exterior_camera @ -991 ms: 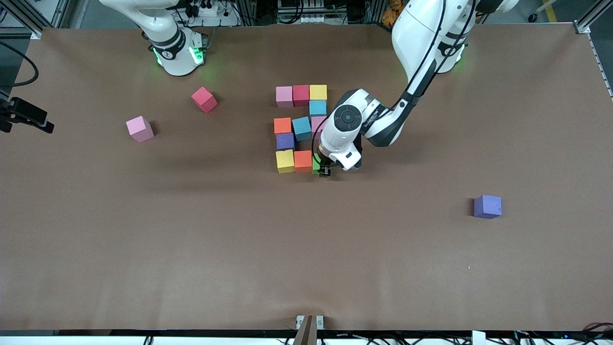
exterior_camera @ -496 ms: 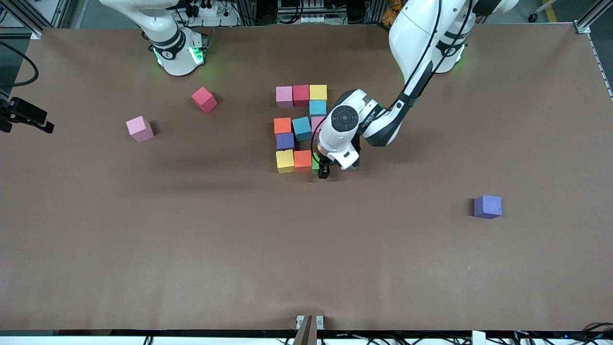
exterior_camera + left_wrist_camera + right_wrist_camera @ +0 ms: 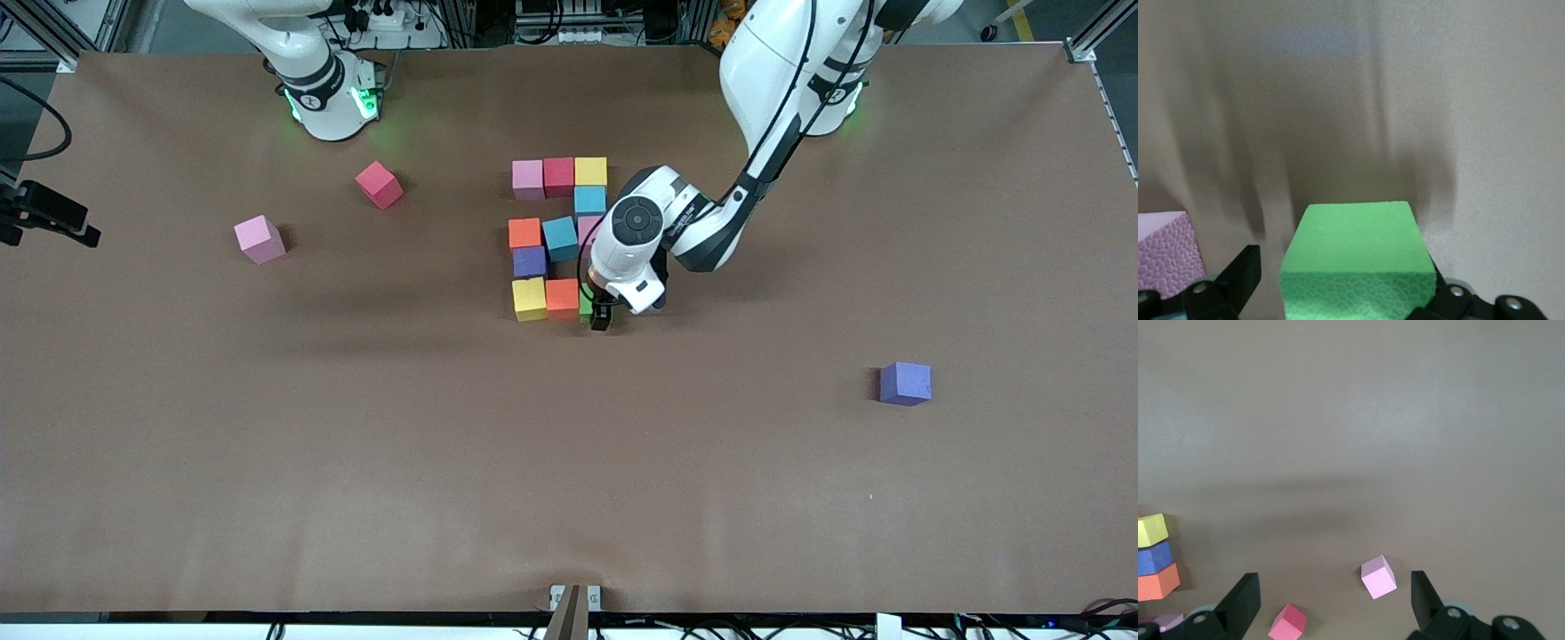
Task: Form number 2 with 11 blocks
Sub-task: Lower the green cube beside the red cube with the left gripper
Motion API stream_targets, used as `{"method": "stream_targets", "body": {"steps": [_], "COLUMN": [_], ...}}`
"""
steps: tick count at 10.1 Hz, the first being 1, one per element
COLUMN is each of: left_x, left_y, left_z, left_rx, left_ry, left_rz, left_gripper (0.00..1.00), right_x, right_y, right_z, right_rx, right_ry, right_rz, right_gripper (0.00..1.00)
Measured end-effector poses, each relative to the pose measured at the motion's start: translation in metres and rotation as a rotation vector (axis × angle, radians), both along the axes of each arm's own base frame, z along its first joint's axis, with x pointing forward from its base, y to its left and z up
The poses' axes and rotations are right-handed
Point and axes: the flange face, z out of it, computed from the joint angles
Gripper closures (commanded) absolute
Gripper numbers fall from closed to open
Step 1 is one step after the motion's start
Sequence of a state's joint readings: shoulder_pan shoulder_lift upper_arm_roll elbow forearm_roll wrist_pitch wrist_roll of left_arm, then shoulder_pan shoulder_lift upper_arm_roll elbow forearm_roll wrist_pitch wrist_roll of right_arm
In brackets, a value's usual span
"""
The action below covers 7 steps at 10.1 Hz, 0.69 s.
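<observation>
Brown paper covers the desk (image 3: 267,444) in the front view, and the number 2 (image 3: 560,238) sits near its middle, closer to the robots' bases than to the camera. The row of the figure farthest from the camera is a pink block (image 3: 527,179), a crimson block (image 3: 558,176) and a yellow block (image 3: 590,171). A light blue block (image 3: 589,200) lies under the yellow one. The next row is an orange block (image 3: 524,233), a teal block (image 3: 560,238) turned a little out of line, and a second pink block (image 3: 589,228) half hidden by the arm. A purple block (image 3: 530,261) follows, and the row nearest the camera is a second yellow block (image 3: 530,299), a second orange block (image 3: 562,299) and a green block (image 3: 585,307) of which only a sliver shows. The left tool (image 3: 602,316) is down at that green block. Three loose blocks lie well apart from the figure: a crimson cube (image 3: 380,185) and a pink cube (image 3: 260,239) toward the right arm's end, and a purple cube (image 3: 905,383) toward the left arm's end. The right arm waits, and its tool shows at the left edge of this view. In the left wrist view the left tool (image 3: 1345,267) straddles the green block (image 3: 1357,257) on the desk with its fingers (image 3: 1245,270) spread wide, and a clear gap shows on one side. In the right wrist view the right tool (image 3: 1333,580) hangs high over the desk, wide and holding nothing, with the pink cube (image 3: 1378,577) and the crimson cube (image 3: 1287,623) below it.
</observation>
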State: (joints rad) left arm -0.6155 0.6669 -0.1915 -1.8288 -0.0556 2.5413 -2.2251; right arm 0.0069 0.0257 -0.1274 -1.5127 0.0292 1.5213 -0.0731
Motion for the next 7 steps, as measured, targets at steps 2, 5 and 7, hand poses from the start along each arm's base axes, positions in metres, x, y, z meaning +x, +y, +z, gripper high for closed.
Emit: {"method": "stream_targets", "body": {"steps": [2,5,7], "left_x": [0.002,0.007,0.01], "left_y": [-0.001,-0.003,-0.002], "left_z": [0.004,0.019,0.026], "left_rx": [-0.002,-0.001,-0.002], "left_ry": [-0.004,-0.006,-0.012], "left_rz": [-0.001,-0.003,0.0], "left_gripper": [0.0,0.0,0.0], "right_x": [0.0,0.0,0.0], "right_y": [0.0,0.0,0.0], "right_z": [0.0,0.0,0.0], "right_rx": [0.0,0.0,0.0], "right_ry": [0.0,0.0,0.0], "right_rz": [0.0,0.0,0.0], "right_gripper": [0.0,0.0,0.0]}}
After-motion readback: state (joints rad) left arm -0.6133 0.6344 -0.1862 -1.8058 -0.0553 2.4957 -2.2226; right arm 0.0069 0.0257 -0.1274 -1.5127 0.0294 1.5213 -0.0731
